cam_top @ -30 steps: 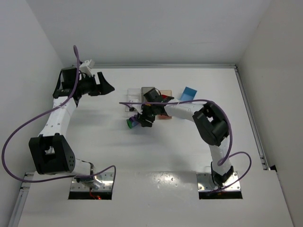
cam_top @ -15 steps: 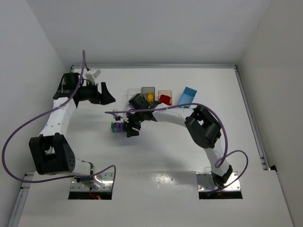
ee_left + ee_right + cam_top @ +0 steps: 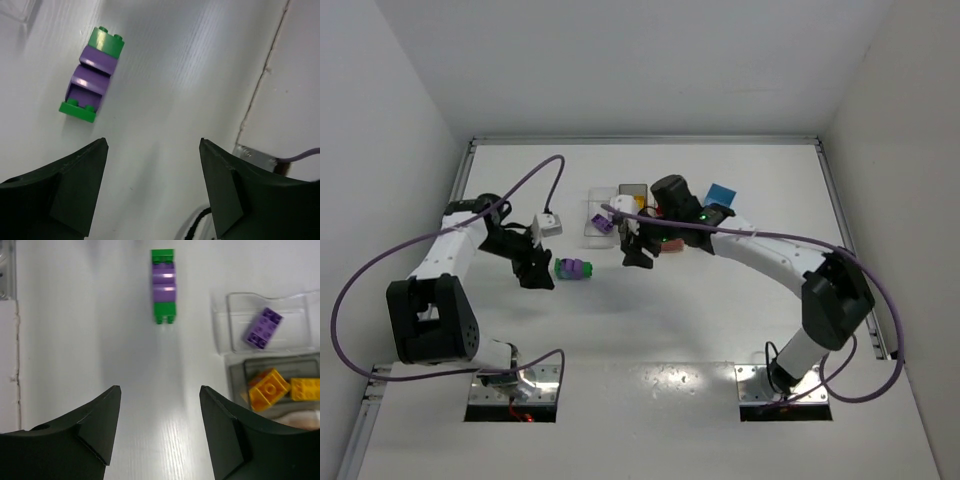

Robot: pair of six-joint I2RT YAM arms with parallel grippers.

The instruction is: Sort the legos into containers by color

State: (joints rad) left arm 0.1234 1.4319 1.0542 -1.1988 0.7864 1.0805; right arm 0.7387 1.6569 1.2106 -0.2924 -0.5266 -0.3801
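Observation:
A joined stack of legos, two purple bricks between two green ones, lies on the table. It also shows in the left wrist view and the right wrist view. My left gripper is open and empty, just left of the stack. My right gripper is open and empty, to the stack's right. The clear bin holds a purple brick. The smoky grey bin holds yellow-orange bricks.
The light blue bin stands at the right end of the bin row. The tan bin is mostly hidden under my right arm. A raised table edge runs along the back, and walls close both sides.
My right gripper let go of the purple-green stack and rose. My left arm swung down from the back left to beside the stack.

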